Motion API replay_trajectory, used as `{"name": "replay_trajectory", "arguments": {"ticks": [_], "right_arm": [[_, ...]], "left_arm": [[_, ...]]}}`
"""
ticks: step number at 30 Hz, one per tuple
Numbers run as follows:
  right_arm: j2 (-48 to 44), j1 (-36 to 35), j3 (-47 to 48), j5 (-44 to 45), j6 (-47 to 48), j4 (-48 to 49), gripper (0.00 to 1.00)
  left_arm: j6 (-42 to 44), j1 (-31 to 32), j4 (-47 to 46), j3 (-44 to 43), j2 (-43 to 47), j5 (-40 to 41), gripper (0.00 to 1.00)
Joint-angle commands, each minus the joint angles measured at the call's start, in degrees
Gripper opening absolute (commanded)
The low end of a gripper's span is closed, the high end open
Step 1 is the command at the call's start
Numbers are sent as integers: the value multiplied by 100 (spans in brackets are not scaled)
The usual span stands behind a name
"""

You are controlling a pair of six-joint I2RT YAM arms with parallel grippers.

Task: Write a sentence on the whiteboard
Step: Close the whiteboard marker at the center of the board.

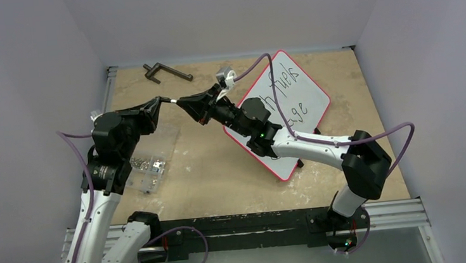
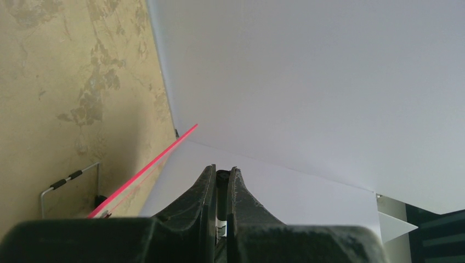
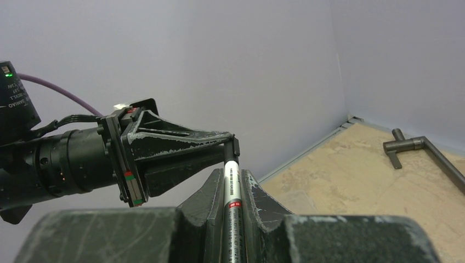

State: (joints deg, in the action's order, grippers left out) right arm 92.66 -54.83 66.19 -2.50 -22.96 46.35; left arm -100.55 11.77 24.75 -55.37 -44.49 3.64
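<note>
Left fingers (image 3: 181, 143) and right fingers (image 3: 215, 200) tight on one marker (image 3: 232, 183), near whiteboard (image 1: 316, 95).

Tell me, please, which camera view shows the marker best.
The right wrist view: the marker lies close and lengthwise in the right pincer, its end in the left pincer. Top external shows a small white sliver; left wrist, only a dark stub.

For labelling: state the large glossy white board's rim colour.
Whiteboard rim: red; top external view.

A dark crank (image 1: 170, 73) lies beyond a clear hardware bag (image 1: 150, 159).
</note>
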Motion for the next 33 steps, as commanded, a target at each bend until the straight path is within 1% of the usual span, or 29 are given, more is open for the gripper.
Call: {"name": "replay_trajectory", "arguments": {"ticks": [1, 5, 9, 14, 19, 25, 31, 33], "right_arm": [[127, -79, 301, 504, 221, 34, 0], [190, -81, 357, 753, 7, -11, 0], [241, -77, 363, 995, -459, 94, 0], [387, -81, 491, 1082, -1143, 152, 0], [534, -81, 728, 1137, -1658, 6, 0], [710, -81, 972, 882, -2202, -60, 0], [856, -74, 1064, 332, -2470, 218, 0], [871, -72, 1113, 357, -2449, 185, 0]], "left_arm": [[-67, 57, -410, 51, 172, -490, 0], [11, 68, -629, 150, 218, -537, 0], [140, 62, -943, 268, 221, -618, 0], [316, 69, -1484, 408, 195, -809, 0], [500, 117, -1786, 486, 208, -882, 0], [580, 216, -2132, 660, 213, -938, 0], [572, 379, -2381, 799, 274, -839, 0], [600, 411, -2560, 821, 314, -798, 0]]}}
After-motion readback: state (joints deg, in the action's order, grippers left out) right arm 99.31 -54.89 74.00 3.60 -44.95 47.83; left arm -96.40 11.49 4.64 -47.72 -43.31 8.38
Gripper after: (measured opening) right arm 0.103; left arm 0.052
